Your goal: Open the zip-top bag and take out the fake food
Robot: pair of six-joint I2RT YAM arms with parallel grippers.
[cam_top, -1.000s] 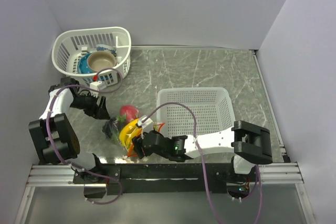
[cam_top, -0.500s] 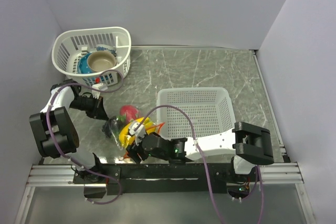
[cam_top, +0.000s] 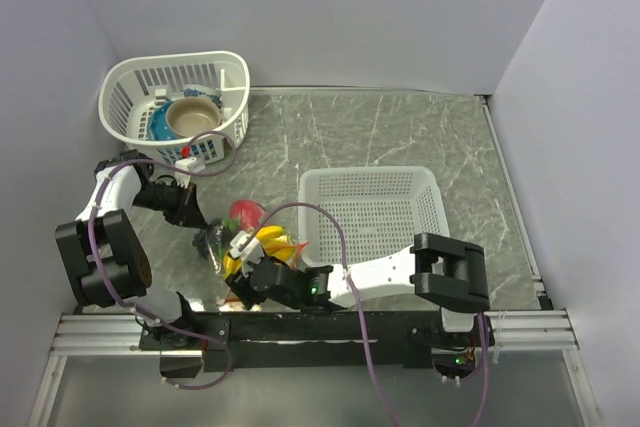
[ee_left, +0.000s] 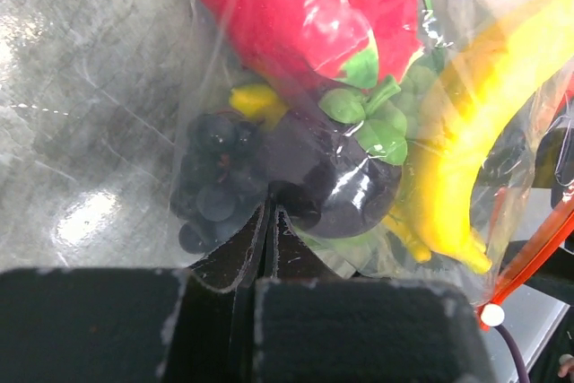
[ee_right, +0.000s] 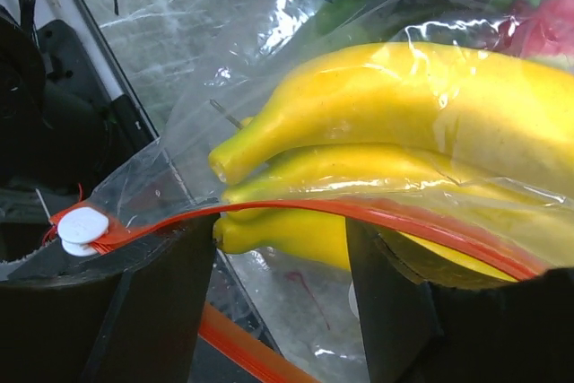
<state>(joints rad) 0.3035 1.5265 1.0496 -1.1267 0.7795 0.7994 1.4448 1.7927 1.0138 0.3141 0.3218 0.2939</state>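
The zip-top bag [cam_top: 232, 247] lies on the marble table between the arms, clear, holding the fake food. Through the film I see a yellow banana bunch [ee_left: 475, 123], a pink-red dragon fruit [ee_left: 305, 15], green leaves [ee_left: 377, 123] and a dark grape cluster [ee_left: 211, 177]. My left gripper [ee_left: 269, 213] is shut, pinching the bag's film beside the grapes. My right gripper [ee_right: 282, 248] stands open at the bag's mouth, its jaws either side of the banana bunch [ee_right: 404, 123] tips. The orange-red zip strip [ee_right: 359, 213] runs across both jaws, its white slider [ee_right: 82, 224] at the left.
A white mesh basket [cam_top: 180, 62] at the back left holds a tan bowl [cam_top: 192, 117] and a blue item. A second white basket [cam_top: 370, 175] stands right of the bag. The table's near rail runs just on the near side of my right gripper [cam_top: 240, 282].
My left gripper has closed on the bag. My right arm has slid left along the near edge, bringing its jaws round the bag's mouth, and the bag has shifted slightly.
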